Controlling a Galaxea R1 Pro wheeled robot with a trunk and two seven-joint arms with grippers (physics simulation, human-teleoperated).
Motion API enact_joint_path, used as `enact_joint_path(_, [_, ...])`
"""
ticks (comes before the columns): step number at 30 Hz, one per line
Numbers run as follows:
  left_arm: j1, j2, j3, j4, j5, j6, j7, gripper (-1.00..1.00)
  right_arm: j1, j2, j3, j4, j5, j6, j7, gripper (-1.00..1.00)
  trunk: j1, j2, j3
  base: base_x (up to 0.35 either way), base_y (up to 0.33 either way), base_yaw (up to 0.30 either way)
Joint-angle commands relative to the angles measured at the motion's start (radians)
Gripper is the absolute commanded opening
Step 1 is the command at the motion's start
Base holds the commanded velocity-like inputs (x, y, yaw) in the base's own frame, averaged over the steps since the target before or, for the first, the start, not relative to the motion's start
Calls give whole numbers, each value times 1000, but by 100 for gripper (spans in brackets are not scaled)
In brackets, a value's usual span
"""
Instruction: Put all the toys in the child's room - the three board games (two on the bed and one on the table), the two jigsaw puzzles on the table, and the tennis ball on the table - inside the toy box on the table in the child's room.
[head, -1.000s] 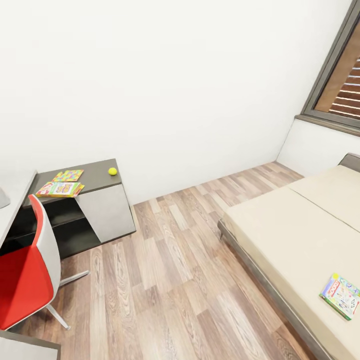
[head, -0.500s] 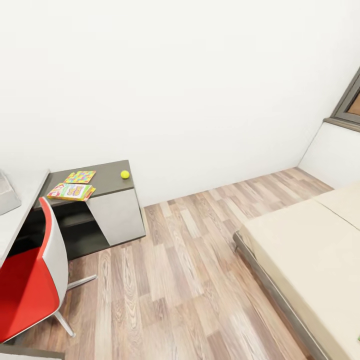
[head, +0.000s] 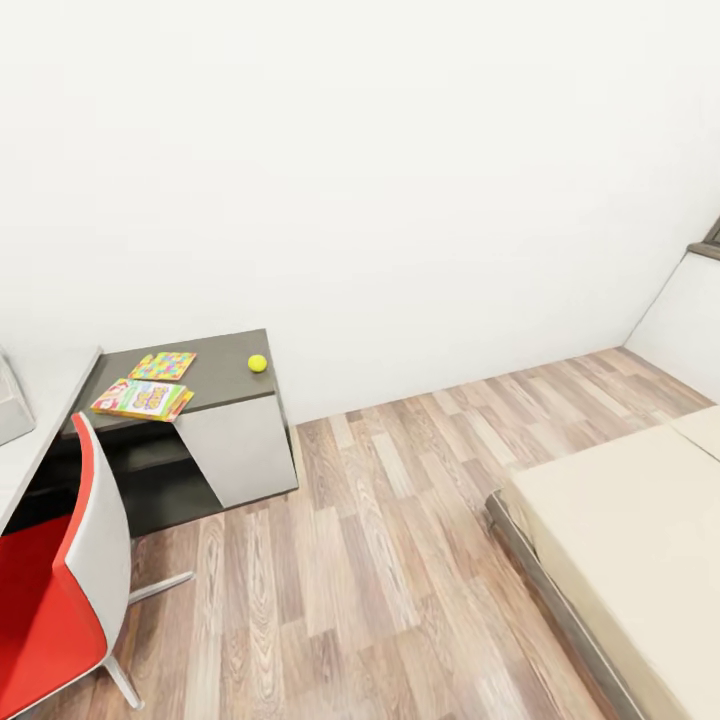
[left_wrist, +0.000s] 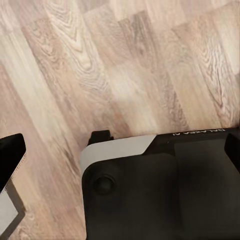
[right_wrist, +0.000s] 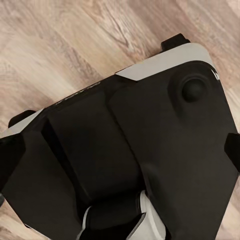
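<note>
Items counted: one tennis ball (head: 258, 363), one jigsaw puzzle (head: 163, 365) and one board game (head: 141, 398) on one table (head: 225, 378); one toy box (head: 12, 403), partly visible; one red chair (head: 60, 590); one bed (head: 620, 535)

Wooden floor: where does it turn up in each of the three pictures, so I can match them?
Head view: the wooden floor spreads across the lower middle, between the dark cabinet and the bed.
Left wrist view: the floor lies behind the black robot body.
Right wrist view: the floor lies behind the same body.
Shared landmark: the brown plank grain.
</note>
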Motion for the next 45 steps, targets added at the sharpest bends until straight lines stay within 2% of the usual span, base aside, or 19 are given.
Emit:
enact_joint_path(1, [0, 0, -2, -1, -9, 2, 2, 100, 0, 0, 1, -2, -10, 3, 0, 100, 1, -1, -2, 330, 0, 3])
enact_joint_path(12, [0, -3, -2, 0, -9, 2, 2, 100, 0, -6, 0, -2, -16, -1, -4, 100, 1, -1, -2, 330, 0, 1])
enact_joint_path(15, [0, -3, -2, 0, -9, 2, 2, 100, 11, -11, -2, -1, -23, -26, -5, 100, 1, -1, -2, 330, 0, 0])
enact_joint_path(20, [0, -2, -3, 0, -9, 1, 2, 100, 70, -14, -4, -1, -25, -157, -5, 100, 1, -1, -2, 330, 0, 0])
enact_joint_path(22, [0, -2, -3, 0, -9, 1, 2, 100, 128, -21, -6, -1, -24, -216, -5, 100, 1, -1, -2, 330, 0, 0])
enact_joint_path(25, [0, -2, -3, 0, -9, 2, 2, 100, 192, -38, -5, 0, -22, -248, -5, 100, 1, -1, -2, 330, 0, 0])
enact_joint_path(31, [0, -1, -3, 0, -9, 2, 2, 100, 255, -51, -3, 1, -20, -264, -5, 100, 1, -1, -2, 330, 0, 0])
enact_joint_path(40, [0, -1, -2, 0, -8, 3, 0, 100, 254, -53, -8, -14, -17, -247, -5, 100, 1, -1, -2, 240, 0, 0])
enact_joint_path(43, [0, 0, -2, 0, -6, 0, 0, 100, 178, -53, -3, -71, -12, -160, -13, 100, 1, -1, -2, 41, 0, 0])
enact_joint_path(45, [0, 0, -1, 0, -5, 1, 0, 100, 153, -55, -2, -91, -11, -116, -23, 100, 1, -1, -2, 18, 0, 0])
